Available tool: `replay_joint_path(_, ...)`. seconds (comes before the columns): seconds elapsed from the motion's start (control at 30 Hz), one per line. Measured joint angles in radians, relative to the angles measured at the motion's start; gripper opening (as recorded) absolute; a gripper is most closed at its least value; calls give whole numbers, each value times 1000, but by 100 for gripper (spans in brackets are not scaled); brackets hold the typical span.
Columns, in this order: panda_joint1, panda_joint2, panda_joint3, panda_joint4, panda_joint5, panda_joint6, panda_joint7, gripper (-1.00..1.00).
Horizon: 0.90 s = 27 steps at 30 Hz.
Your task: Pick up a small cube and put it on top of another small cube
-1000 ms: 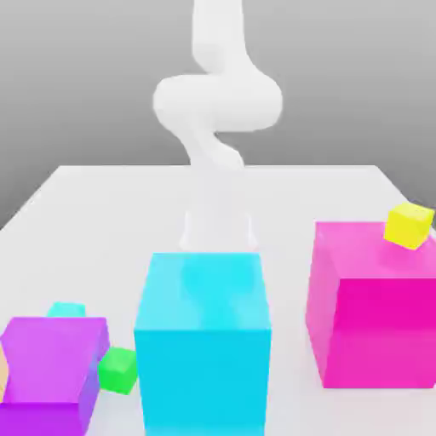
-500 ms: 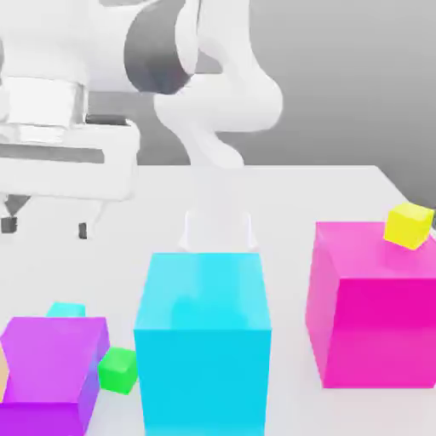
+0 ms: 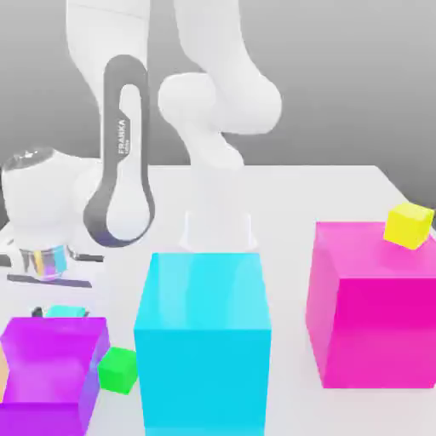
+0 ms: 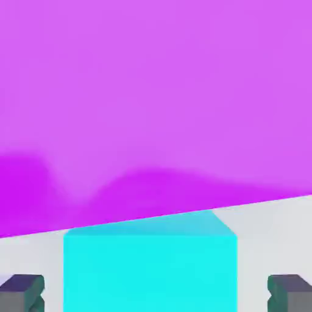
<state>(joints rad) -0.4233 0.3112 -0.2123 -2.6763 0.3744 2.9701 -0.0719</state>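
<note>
White surface [image 3: 341,183] carries three big blocks: one purple [image 3: 47,362], one cyan [image 3: 204,341], one magenta [image 3: 375,298]. Three tiny cubes: cyan cube [image 3: 61,312] at the purple block's 12 o'clock, between the fingers [image 4: 21,292], which stand apart from its sides; green cube [image 3: 117,370]; yellow cube [image 3: 409,226] atop magenta.

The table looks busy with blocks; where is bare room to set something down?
Free: the white table behind the magenta block, and the strip between it and the big cyan block. Crowded: the exterior view's left, where the hand, purple block and green cube cluster.
</note>
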Motion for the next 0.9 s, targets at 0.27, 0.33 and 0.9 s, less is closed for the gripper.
replay_joint_path(0.27,44,-86,-70,-21,-114,-63,85,-100)
replay_joint_path(0.33,73,-158,-119,-37,-204,-115,152,-100)
replay_joint_path(0.9,158,-157,-72,359,-462,-782,-123,-100)
